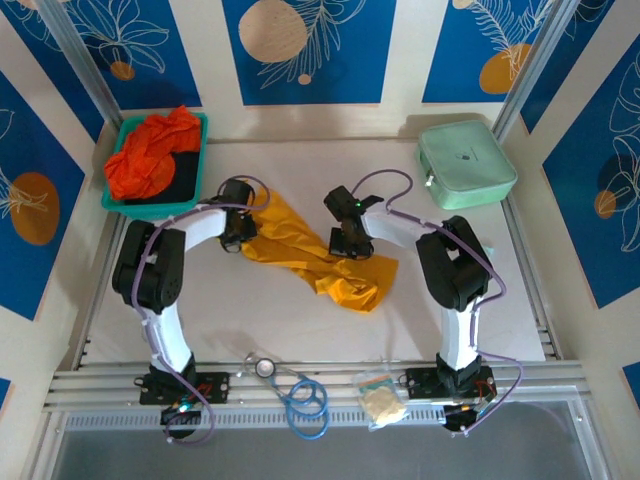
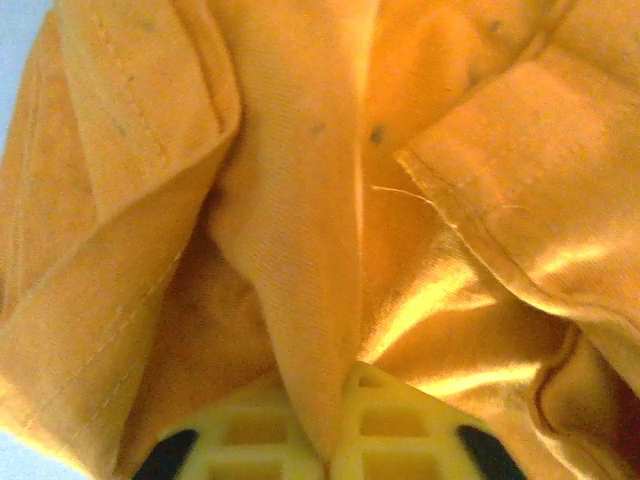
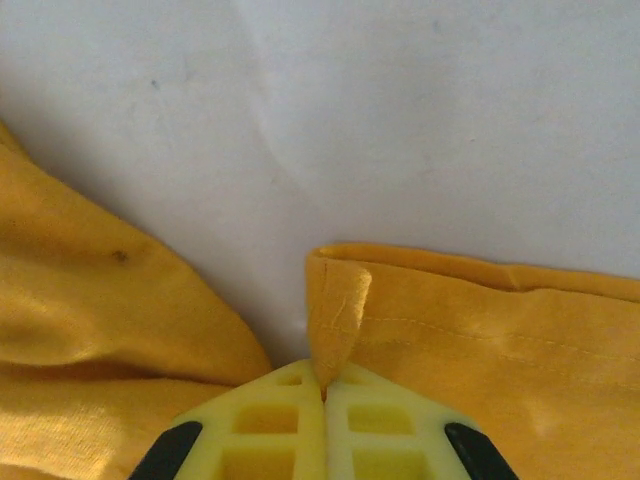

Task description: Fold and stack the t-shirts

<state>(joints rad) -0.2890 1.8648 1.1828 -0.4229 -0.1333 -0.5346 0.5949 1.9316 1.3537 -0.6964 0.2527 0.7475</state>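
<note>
A mustard-yellow t-shirt [image 1: 305, 255] lies bunched in a slanting strip across the middle of the tabletop [image 1: 300, 330]. Both arms are on it: the left jaws are clenched on a fold at the end nearer the far-left corner, and the right jaws pinch a turned-over hem at its far edge. Bare white tabletop runs free on the strip's near side. It is also free along the far edge, between the teal tray [image 1: 200, 165] in the far-left corner and the mint-green case [image 1: 465, 165] in the far-right corner. Red-orange t-shirts [image 1: 150, 155] are heaped in the tray over something dark that is hard to make out. A stethoscope [image 1: 295, 395] and a small plastic bag [image 1: 380, 398] sit at the near edge. The yellow shirt's sleeves and collar are lost in its folds.
</note>
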